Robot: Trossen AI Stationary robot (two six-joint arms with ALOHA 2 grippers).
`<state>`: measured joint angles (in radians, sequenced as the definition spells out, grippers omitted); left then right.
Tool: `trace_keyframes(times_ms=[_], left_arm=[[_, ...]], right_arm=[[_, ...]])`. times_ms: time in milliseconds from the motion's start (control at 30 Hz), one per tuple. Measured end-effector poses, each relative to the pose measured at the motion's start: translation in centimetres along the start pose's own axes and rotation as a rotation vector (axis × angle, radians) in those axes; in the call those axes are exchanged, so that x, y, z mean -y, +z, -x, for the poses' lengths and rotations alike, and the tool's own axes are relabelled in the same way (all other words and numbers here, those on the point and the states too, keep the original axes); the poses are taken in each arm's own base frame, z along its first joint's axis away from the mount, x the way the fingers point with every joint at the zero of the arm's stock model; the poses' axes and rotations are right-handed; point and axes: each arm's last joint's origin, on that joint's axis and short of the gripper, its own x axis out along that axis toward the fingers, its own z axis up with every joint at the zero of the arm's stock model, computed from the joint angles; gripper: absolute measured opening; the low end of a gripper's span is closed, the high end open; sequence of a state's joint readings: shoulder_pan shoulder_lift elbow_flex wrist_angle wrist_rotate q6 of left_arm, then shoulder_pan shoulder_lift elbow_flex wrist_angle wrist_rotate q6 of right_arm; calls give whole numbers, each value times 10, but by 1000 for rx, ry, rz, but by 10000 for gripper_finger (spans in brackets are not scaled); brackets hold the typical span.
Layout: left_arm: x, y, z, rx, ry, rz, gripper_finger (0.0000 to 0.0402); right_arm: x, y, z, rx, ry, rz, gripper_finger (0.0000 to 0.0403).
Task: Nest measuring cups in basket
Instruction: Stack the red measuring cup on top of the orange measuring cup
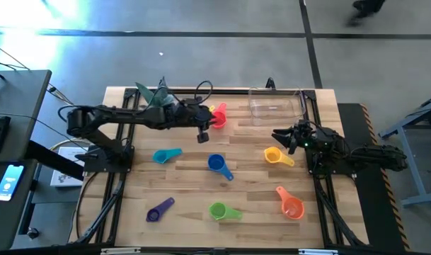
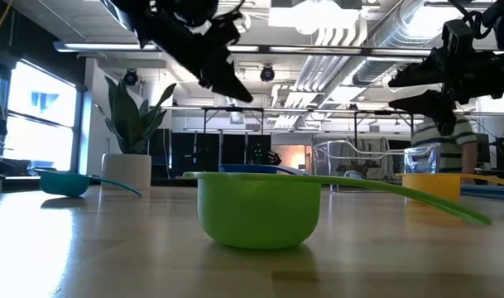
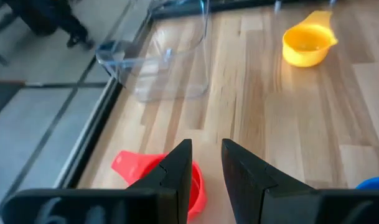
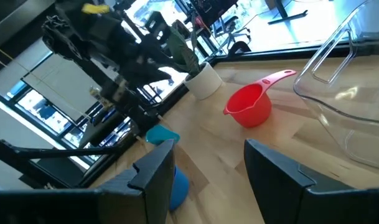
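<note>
— How far along is the nesting?

— By my reading, barely begun. The clear basket sits at the far edge of the bench with nothing inside it, and no cup sits inside another.

— Where are the cups?

— All seven lie loose and apart from each other. The red cup is nearest the basket, off to its left. The yellow cup lies just in front of the basket, the orange cup at the near right. The blue cup is mid-bench, the teal cup left of it, the green cup and purple cup along the near edge.

— And the arms?

— The left gripper hangs over the red cup, fingers parted a little and holding nothing; the cup's bowl shows just beside one finger in the left wrist view. I'd judge a pick of the red cup is the step in hand. The right gripper waits above the bench by the yellow cup, fingers about half open and empty.

— So what's left?

— Everything: each cup must still go into the basket, stacked by size.
</note>
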<state>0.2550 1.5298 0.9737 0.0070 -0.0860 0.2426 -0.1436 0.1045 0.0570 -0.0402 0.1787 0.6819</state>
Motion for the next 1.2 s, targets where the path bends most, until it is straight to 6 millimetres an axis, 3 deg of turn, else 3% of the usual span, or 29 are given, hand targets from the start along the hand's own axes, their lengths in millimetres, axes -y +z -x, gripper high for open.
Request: trace_keyframes(times_ms=[467, 1200], left_arm=[[10, -26, -44, -72, -22, 94, 76], [-12, -33, -49, -72, 25, 220, 123]], right_arm=[[0, 0, 0, 10, -14, 1, 183], [2, -1, 0, 1, -40, 2, 183]])
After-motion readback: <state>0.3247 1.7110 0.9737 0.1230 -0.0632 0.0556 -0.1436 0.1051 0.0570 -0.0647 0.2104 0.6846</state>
